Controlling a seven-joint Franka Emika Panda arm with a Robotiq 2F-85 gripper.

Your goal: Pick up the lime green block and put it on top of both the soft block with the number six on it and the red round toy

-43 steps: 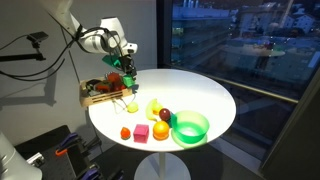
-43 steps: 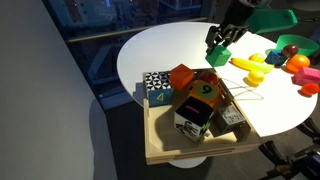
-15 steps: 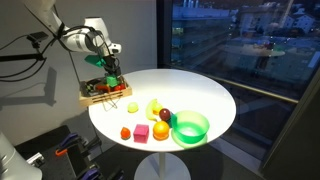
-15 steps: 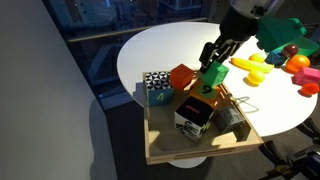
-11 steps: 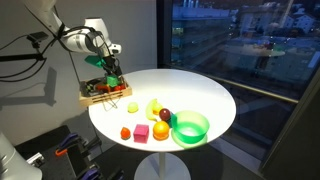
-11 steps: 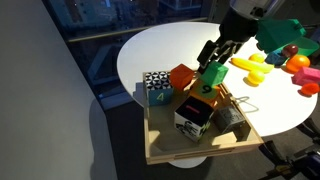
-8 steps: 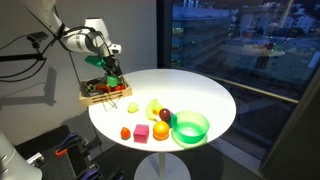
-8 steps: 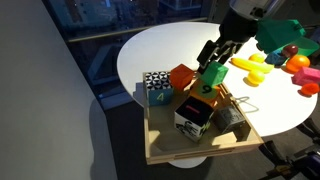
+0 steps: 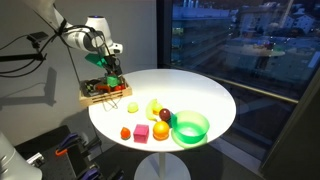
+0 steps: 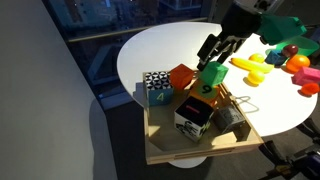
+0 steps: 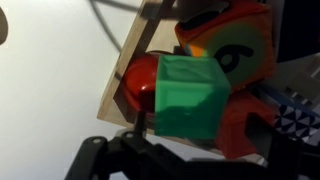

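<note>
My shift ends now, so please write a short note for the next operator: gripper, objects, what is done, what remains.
Gripper: open, just above the lime green block, apparently not touching it.
Lime green block: lies across the soft block with the six and the red round toy, in the wooden tray.
Done: pick-up and placing, it seems.
Left: lift the arm clear and check that the block does not slide.

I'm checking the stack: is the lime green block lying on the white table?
No: in the wrist view the lime green block sits on top of the red round toy and the soft six block.
</note>
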